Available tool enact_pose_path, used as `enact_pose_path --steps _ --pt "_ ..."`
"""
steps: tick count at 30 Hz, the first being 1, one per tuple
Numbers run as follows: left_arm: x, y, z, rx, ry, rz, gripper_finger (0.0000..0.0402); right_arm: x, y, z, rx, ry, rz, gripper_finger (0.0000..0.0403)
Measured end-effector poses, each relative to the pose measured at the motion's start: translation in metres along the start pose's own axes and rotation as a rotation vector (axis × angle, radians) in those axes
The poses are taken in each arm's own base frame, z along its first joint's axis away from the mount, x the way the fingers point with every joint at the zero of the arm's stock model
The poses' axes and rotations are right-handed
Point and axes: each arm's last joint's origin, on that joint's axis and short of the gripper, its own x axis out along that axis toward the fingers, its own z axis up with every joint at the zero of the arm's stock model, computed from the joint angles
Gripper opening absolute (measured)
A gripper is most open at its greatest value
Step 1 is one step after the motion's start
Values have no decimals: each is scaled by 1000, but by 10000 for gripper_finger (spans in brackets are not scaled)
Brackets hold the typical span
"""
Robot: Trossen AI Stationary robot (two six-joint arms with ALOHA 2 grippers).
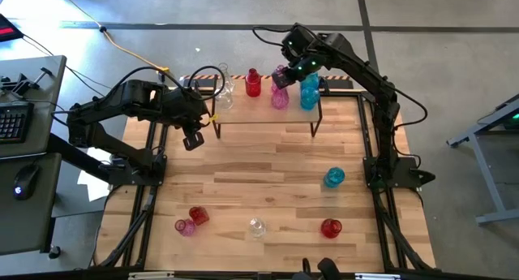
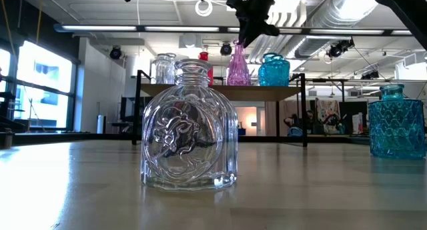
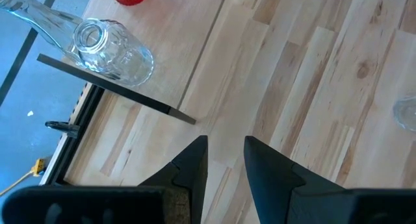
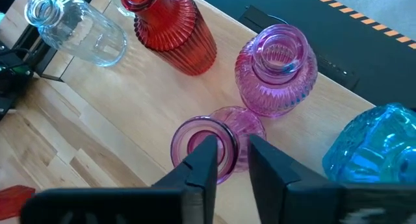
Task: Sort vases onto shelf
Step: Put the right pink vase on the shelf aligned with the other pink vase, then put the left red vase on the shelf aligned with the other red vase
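The shelf [image 1: 261, 111] stands at the table's far side and carries two clear vases [image 1: 224, 91], a red vase [image 1: 253, 84], two pink vases and two blue vases [image 1: 309, 93]. My right gripper [image 4: 231, 147] is above the shelf, opening at the mouth of a narrow-necked pink vase [image 2: 238, 65], beside a ribbed pink vase [image 4: 278, 69]. My left gripper [image 1: 193, 140] hovers open over the bare table by the shelf's left front leg and touches nothing. On the near table stand a blue vase [image 1: 334, 177], two red ones [image 1: 330, 228] [image 1: 199, 215], a clear one [image 1: 257, 226] and a pink one [image 1: 185, 227]. My right gripper has let go of the narrow-necked pink vase at the rim of its mouth [image 4: 224, 134]. One finger [image 4: 207, 154] is inside the mouth and the other outside, coming from above and pointing down. The vase is upright, and its base seems to rest on the shelf board [image 2: 220, 92].
The table's middle, between the shelf and the near row of vases, is bare wood [image 1: 268, 162]. Black frame rails run along the table's left and right edges. A desk with a keyboard and mouse stands beyond the left edge.
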Motion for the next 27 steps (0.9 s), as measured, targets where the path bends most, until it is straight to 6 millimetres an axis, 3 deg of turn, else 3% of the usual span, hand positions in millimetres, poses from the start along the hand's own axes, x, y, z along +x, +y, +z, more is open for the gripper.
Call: enact_pose_path --steps 9,27 --pt "0 0 0 0 0 0 91 0 1 0 0 8 23 110" --pt "0 0 0 0 0 0 91 -18 1 -1 -40 -43 58 115"
